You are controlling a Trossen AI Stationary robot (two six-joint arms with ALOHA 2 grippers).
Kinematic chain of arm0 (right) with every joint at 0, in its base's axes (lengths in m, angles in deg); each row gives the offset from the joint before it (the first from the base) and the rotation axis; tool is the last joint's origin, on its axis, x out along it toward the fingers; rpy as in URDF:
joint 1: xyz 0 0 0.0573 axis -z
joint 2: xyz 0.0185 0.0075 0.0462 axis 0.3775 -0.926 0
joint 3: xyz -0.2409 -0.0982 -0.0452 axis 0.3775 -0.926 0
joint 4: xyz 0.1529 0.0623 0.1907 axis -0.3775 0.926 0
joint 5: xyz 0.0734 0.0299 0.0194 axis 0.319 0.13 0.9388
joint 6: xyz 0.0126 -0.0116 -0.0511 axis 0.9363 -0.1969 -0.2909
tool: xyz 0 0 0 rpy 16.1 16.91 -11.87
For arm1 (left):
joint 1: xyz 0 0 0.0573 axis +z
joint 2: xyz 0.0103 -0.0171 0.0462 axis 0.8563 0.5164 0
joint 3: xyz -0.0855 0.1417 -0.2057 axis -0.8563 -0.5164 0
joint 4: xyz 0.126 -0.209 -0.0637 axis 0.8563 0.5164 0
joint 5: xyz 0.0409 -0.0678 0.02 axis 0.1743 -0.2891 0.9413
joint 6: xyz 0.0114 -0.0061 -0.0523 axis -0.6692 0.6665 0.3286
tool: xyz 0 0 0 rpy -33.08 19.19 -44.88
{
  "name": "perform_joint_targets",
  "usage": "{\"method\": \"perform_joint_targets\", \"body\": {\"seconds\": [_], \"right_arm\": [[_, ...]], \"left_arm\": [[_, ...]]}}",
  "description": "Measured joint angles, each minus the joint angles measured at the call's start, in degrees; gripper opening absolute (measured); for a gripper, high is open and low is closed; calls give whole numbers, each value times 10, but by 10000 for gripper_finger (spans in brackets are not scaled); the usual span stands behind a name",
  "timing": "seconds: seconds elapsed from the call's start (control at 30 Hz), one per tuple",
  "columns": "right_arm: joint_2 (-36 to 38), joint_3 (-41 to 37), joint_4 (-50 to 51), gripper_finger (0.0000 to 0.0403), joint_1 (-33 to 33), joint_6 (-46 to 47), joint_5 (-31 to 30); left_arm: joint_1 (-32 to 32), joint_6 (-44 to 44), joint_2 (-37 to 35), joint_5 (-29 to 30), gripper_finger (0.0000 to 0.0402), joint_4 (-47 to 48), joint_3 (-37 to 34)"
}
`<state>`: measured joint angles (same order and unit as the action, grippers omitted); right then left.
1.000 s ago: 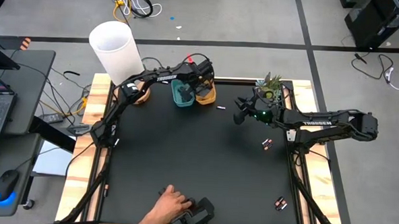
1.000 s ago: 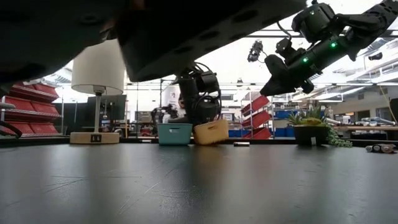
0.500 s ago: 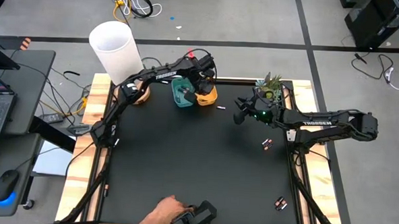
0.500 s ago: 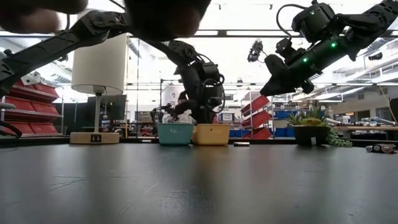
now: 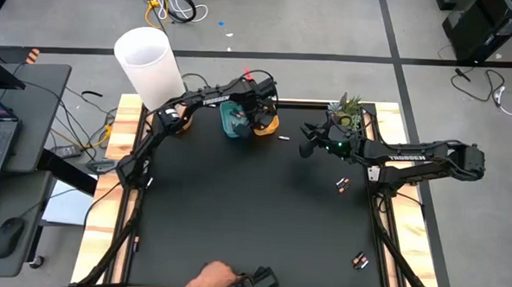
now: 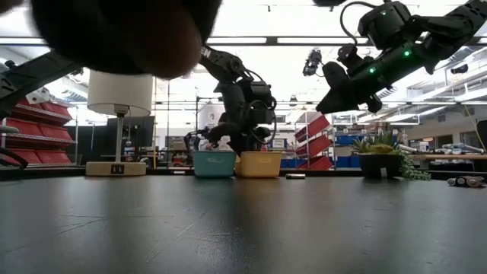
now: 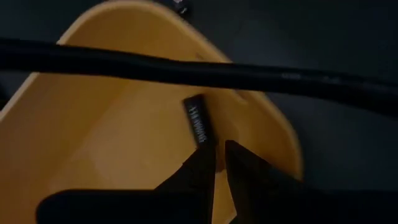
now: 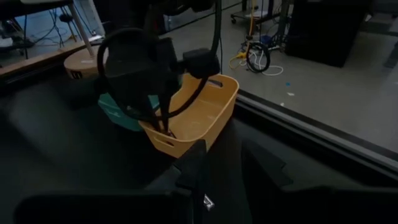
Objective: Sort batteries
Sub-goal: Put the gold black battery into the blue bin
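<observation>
My left gripper [image 5: 255, 107] reaches down into the yellow bin [image 5: 269, 127], beside the teal bin [image 5: 231, 122] at the table's far edge. In the left wrist view its fingers [image 7: 217, 154] stand slightly open, and a black battery [image 7: 199, 121] lies inside the yellow bin [image 7: 93, 124] just past their tips. My right gripper [image 5: 306, 149] hovers open above the table, right of the bins [image 8: 227, 155]. One small battery [image 5: 284, 138] lies on the mat between the two arms. More batteries lie at the right side [image 5: 342, 184] and the near right corner [image 5: 360, 261].
A white lamp [image 5: 147, 65] stands at the far left corner and a potted plant [image 5: 346, 108] at the far right. A person's hand [image 5: 211, 276] is at the table's near edge and covers the top of the low view [image 6: 122, 30]. The mat's middle [image 5: 245, 204] is bare.
The yellow bin, tipped up on one side under my left gripper a second ago, has settled flat beside the teal bin. My left gripper reaches down into the yellow bin. The person's hand has drawn back toward the near edge.
</observation>
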<state>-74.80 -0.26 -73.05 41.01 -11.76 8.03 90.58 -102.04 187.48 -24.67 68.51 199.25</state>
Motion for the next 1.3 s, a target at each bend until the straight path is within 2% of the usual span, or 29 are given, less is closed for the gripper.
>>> {"method": "perform_joint_targets", "body": {"seconds": [0.17,0.33,0.7,0.83,1.1,1.3], "right_arm": [[0,0,0,87,0,0,0],[0,0,0,87,0,0,0],[0,0,1,87,0,-6,0],[0,0,3,87,0,-6,0],[0,0,5,87,2,-6,0],[0,0,5,87,2,-5,0]], "left_arm": [[-11,-3,0,-5,54,23,0],[-17,-45,0,-7,54,78,0],[-17,-45,0,-2,60,33,0],[-18,-46,0,-2,80,36,-5],[-22,-39,1,-2,151,38,-17],[-28,-15,1,25,190,38,-18]]}}
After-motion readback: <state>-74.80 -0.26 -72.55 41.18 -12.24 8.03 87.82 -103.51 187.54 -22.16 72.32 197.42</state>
